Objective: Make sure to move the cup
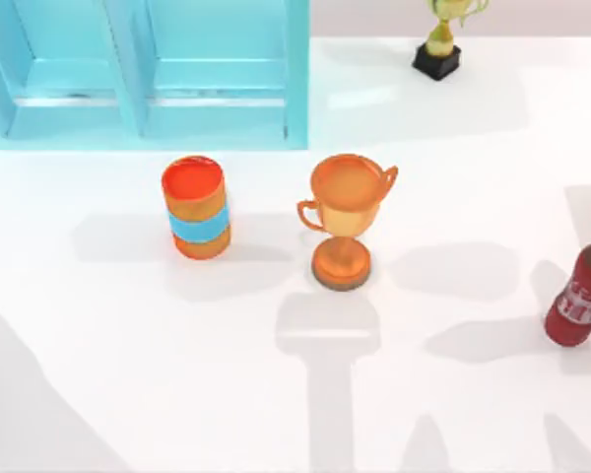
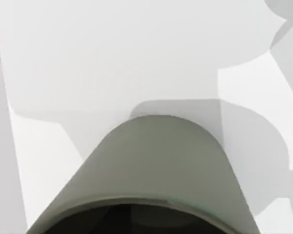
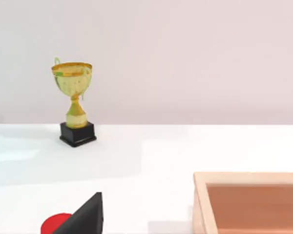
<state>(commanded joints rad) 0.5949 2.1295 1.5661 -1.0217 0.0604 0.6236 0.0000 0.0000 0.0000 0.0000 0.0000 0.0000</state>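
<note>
The orange cup (image 1: pixel 345 219) is seen upright at the frame's centre on the white surface (image 1: pixel 128 374). An orange can (image 1: pixel 197 207) is set just left. Neither claw's state can be told.

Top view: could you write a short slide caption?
Orange trophy cup stands upright beside an orange can, before a blue cabinet on the white table.

My fingers work over a white table (image 1: pixel 453 394) crossed by soft grey shadows. At its far left edge stands a light blue cabinet (image 1: pixel 143 74) with two recessed compartments side by side. Beyond the table, a plain pale wall (image 3: pixel 185 58) rises behind the far edge. Light falls evenly, with brighter patches on the tabletop near the cabinet's right side.
</note>
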